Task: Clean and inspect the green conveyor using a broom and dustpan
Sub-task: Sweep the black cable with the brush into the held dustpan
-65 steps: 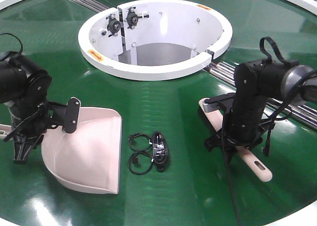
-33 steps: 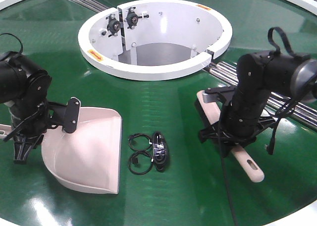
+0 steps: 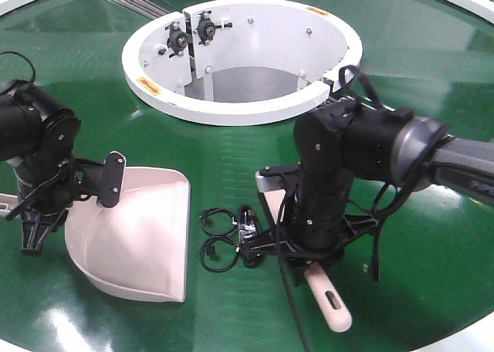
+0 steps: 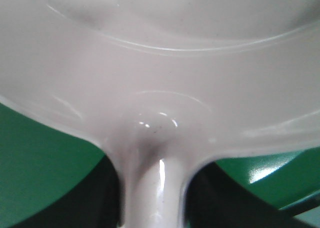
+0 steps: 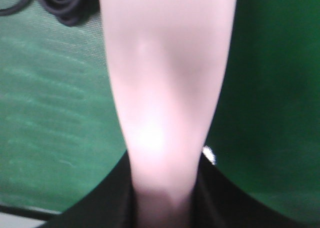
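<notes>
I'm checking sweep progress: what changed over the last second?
The right claw, shut on the pale pink-beige plastic hand broom, carried it across the glossy green conveyor belt toward the pale pink-beige plastic dustpan, ending close beside the black cable coils. The left claw, the dustpan it holds and the coils stayed put.

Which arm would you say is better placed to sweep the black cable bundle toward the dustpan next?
Right: the right gripper holds the broom, its head beside the black cable bundle. The left gripper only holds the dustpan.
</notes>
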### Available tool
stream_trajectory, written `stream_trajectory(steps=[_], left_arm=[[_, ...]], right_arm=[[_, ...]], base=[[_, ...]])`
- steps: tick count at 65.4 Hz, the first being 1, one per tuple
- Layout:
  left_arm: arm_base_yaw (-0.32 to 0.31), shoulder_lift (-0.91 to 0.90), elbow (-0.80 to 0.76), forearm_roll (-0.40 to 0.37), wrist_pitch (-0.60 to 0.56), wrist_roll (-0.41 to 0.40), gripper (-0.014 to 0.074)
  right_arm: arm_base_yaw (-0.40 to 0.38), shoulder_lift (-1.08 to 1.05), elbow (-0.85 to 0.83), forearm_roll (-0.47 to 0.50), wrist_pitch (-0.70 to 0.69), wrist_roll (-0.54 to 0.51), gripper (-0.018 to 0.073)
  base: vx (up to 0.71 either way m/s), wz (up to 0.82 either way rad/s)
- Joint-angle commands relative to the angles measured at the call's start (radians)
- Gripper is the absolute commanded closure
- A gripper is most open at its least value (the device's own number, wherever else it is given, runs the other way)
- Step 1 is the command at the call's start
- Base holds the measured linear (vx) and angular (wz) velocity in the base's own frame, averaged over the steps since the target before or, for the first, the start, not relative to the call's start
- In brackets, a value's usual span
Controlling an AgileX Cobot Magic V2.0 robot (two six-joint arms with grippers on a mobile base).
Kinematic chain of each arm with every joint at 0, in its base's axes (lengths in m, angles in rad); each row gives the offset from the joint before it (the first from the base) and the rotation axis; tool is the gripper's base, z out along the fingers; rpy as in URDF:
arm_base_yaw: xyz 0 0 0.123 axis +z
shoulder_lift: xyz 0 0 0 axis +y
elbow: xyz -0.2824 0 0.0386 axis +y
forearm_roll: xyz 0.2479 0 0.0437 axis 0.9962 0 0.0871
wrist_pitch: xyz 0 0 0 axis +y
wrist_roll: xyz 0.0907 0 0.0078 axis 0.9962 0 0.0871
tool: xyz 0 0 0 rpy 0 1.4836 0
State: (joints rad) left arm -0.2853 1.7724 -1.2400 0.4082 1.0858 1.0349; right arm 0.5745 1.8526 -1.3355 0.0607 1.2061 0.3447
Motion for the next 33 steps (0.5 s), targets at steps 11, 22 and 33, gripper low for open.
stream_trajectory(steps=[11, 22, 33], left_arm=[[-0.007, -0.043, -0.026, 0.013, -0.019, -0.012, 0.0603], [-0.007, -0.043, -0.026, 0.013, -0.019, -0.012, 0.0603], [-0.007, -0.043, -0.026, 0.013, -0.019, -0.012, 0.0603]], right_arm=[[-0.001, -0.017, -0.028, 0.062, 0.002, 0.069, 0.0564], [0.01, 0.008, -0.029, 0.113, -0.013, 0.07, 0.0564], [0.055, 0.055, -0.087, 0.138, -0.011, 0.055, 0.0564]], base=[[0.0, 0.0], [0.0, 0.0], [0.0, 0.0]])
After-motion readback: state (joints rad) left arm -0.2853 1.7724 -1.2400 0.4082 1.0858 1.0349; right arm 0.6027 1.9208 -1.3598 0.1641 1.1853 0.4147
